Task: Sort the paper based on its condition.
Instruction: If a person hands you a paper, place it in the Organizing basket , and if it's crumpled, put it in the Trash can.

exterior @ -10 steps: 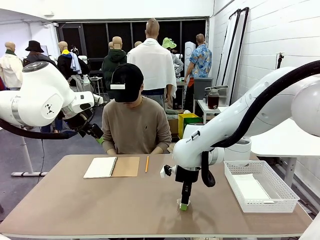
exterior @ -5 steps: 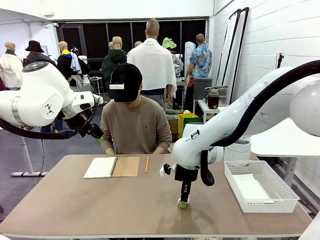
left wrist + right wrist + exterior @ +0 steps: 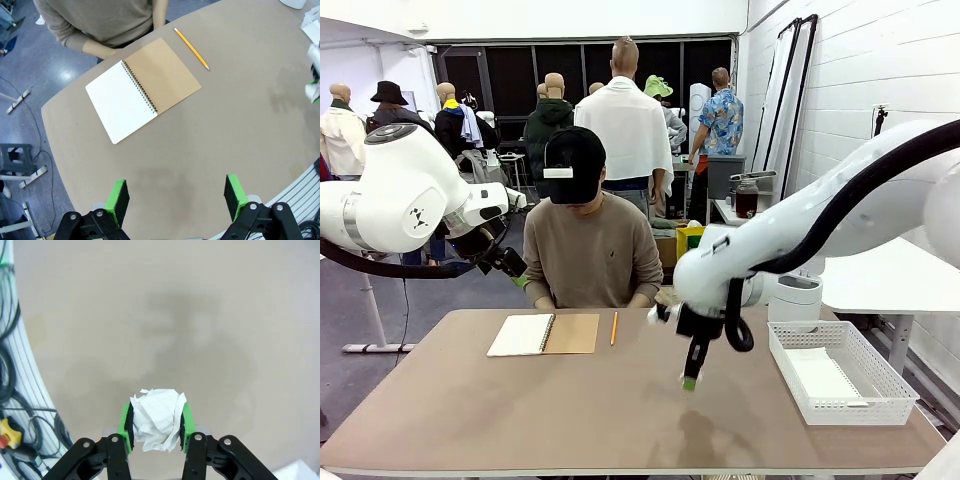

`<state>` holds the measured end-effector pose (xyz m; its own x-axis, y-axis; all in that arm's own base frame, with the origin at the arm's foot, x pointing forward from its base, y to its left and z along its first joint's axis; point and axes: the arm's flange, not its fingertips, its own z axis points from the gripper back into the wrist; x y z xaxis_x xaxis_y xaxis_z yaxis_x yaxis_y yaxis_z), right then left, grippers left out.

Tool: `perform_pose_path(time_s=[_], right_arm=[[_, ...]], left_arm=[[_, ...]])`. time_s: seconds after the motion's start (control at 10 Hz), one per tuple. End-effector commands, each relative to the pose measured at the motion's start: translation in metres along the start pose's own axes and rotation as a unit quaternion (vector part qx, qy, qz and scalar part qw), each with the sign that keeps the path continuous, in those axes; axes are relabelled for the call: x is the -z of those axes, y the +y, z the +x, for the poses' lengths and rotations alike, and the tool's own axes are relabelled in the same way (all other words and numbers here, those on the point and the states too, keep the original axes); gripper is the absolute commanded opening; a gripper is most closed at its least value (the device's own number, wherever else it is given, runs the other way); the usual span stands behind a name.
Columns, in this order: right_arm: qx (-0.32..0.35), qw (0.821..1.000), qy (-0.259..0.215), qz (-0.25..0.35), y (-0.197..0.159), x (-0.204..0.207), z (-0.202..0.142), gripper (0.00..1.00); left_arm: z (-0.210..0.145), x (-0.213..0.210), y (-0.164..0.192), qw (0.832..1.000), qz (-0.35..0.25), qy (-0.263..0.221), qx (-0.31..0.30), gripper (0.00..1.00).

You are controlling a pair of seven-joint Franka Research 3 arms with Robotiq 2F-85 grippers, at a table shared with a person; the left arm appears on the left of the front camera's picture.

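Gripping a crumpled ball of white paper between its two green pads, the right gripper hangs above the bare brown table, clear of the surface and casting a soft shadow on it. In the front view the gripper points down and its fingertips are small and partly blurred, so the wad is hard to make out there; the right wrist view shows it plainly, creased and bulging above the pads. The left gripper stands wide with nothing between its pads, high over the near left part of the table; in the front view its fingers are largely hidden behind the left arm's own body. A spiral notebook lies open at the far left of the table, white page to the left and brown cover to the right, with a yellow pencil just beside it on the right. A white mesh basket sits at the right edge, holding a flat white sheet. A person sits at the far side, hands hidden below the table edge.
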<state>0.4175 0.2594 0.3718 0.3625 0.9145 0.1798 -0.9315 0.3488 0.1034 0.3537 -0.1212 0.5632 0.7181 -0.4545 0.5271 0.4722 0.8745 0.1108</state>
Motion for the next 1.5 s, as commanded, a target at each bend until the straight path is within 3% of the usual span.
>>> perform_pose_path(time_s=[0.0, 0.4, 0.6, 0.7, 1.3, 1.4], right_arm=[[0.07, 0.997, -0.013, -0.037, -0.022, -0.056, -0.011, 0.44], [0.222, 0.968, 0.007, -0.117, -0.099, -0.124, -0.023, 0.44], [0.241, 0.964, -0.001, -0.111, -0.105, -0.128, -0.023, 0.44], [0.213, 0.969, -0.014, -0.127, -0.105, -0.133, -0.041, 0.44], [0.222, 0.967, -0.012, -0.127, -0.108, -0.136, -0.036, 0.44], [0.285, 0.943, -0.024, -0.168, -0.124, -0.142, -0.037, 0.44]], left_arm=[[-0.001, 0.0, 0.001, 1.0, 0.0, 0.0, 0.002, 1.0], [-0.001, 0.0, 0.001, 1.0, 0.0, 0.0, 0.002, 1.0], [-0.001, 0.0, 0.001, 1.0, 0.0, 0.0, 0.002, 1.0], [-0.001, 0.0, 0.001, 1.0, 0.0, 0.0, 0.002, 1.0], [-0.001, 0.0, 0.001, 1.0, 0.0, 0.0, 0.002, 1.0], [-0.001, 0.0, 0.001, 1.0, 0.0, 0.0, 0.002, 1.0]])
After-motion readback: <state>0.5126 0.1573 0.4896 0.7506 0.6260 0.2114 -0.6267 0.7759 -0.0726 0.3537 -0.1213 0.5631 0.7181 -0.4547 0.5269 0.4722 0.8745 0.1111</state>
